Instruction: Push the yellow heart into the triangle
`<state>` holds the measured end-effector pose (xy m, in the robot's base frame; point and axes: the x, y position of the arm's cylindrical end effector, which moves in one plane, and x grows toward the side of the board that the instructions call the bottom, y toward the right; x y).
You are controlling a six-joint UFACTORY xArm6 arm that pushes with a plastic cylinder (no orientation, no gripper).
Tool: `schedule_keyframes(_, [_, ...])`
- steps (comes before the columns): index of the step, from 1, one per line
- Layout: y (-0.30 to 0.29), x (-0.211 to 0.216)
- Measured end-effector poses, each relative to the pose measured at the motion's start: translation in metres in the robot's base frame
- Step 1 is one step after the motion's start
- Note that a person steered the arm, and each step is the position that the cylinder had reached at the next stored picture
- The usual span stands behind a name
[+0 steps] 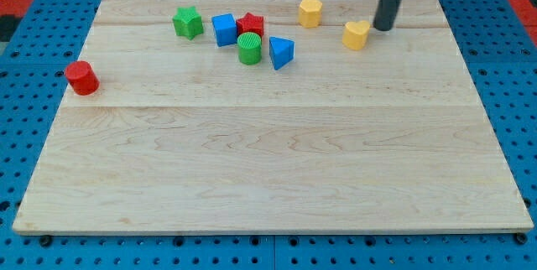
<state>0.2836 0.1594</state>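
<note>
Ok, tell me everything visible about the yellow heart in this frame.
The yellow heart is a small, matte, chunky block that looks like painted wood or plastic, lying flat on the board near the view's top right. My tip stands just to its right, very close or touching; I cannot tell which. No other block touches it. The blue triangle lies well to its left, with bare board between them.

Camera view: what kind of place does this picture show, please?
Probably a robotics lab bench set up for pushing tests. A pale wooden board lies on a blue perforated base, small coloured blocks such as the yellow heart and blue triangle sit on it, and my tip stands beside the heart.
</note>
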Motion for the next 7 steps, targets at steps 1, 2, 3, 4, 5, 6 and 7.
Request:
schedule_keyframes(1, [-0.025, 0.022])
schedule_keyframes(2, [-0.007, 0.04])
schedule_keyframes(3, [0.023, 0.064])
schedule_keyframes(4, [-0.013, 0.072])
schedule_keyframes(5, [-0.04, 0.053])
schedule_keyframes(6, [-0.05, 0.035])
schedule_keyframes(7, [-0.038, 0.02])
